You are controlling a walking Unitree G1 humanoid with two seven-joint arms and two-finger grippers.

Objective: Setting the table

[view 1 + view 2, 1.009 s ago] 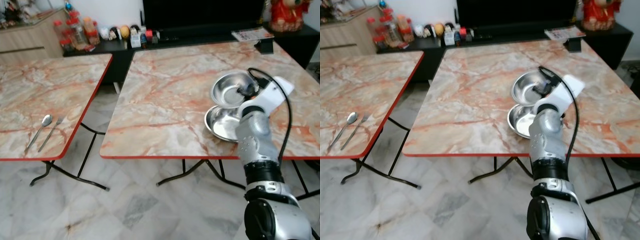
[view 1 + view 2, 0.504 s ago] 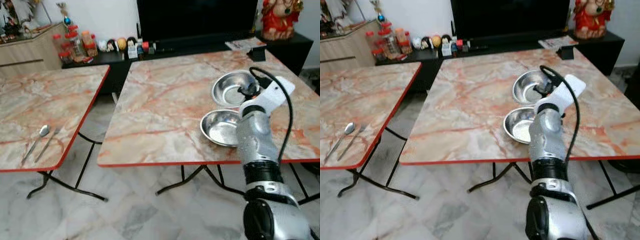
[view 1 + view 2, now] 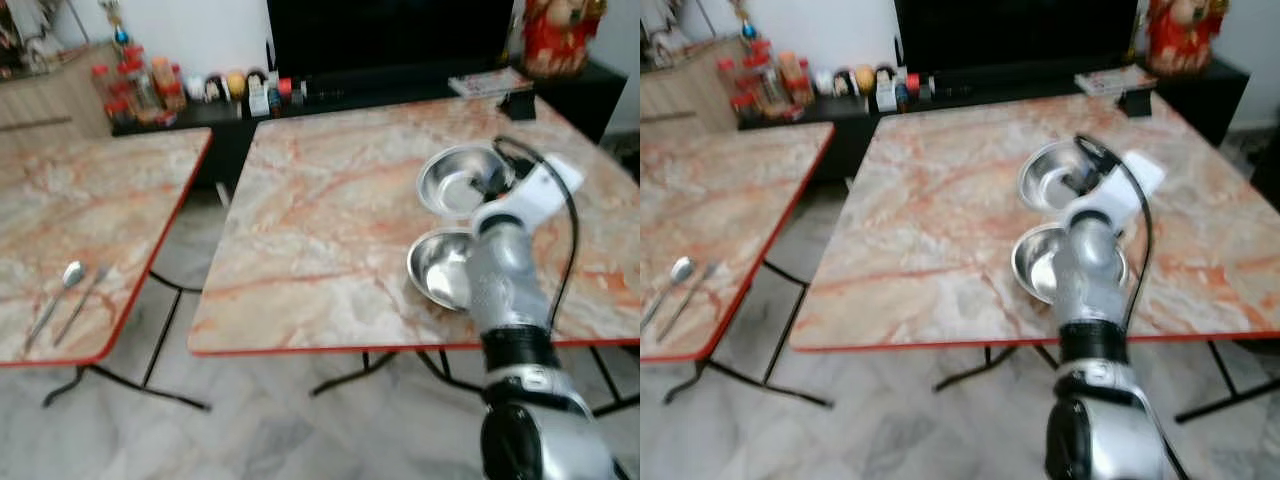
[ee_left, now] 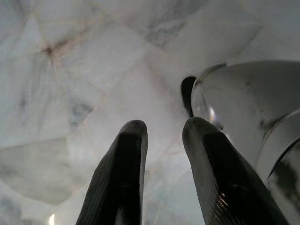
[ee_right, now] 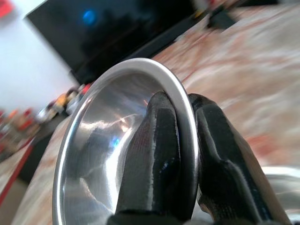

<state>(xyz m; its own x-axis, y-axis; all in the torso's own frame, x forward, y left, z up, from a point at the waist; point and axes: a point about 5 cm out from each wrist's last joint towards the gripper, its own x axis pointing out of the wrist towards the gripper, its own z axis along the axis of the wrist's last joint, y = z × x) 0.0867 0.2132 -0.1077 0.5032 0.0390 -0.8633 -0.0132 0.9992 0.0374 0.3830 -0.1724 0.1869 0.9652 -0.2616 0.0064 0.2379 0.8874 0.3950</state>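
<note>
My right gripper is shut on the rim of a steel bowl, one finger inside and one outside. It holds the bowl tilted well above the right marble table. A second steel bowl rests on that table close to its front edge, just nearer to me than the held one and partly behind my right arm. On the left marble table, near its front edge, lie a spoon and a fork side by side. My left gripper hangs over the floor, its fingers slightly apart and holding nothing.
A gap of marble floor runs between the two red-edged tables. Behind them is a low black cabinet with bottles and small items under a dark screen. A black object sits at the right table's far corner.
The whole view has swayed and gone slightly blurred, so the camera moved. The right gripper keeps its hold on the bowl in about the same spot over the table.
</note>
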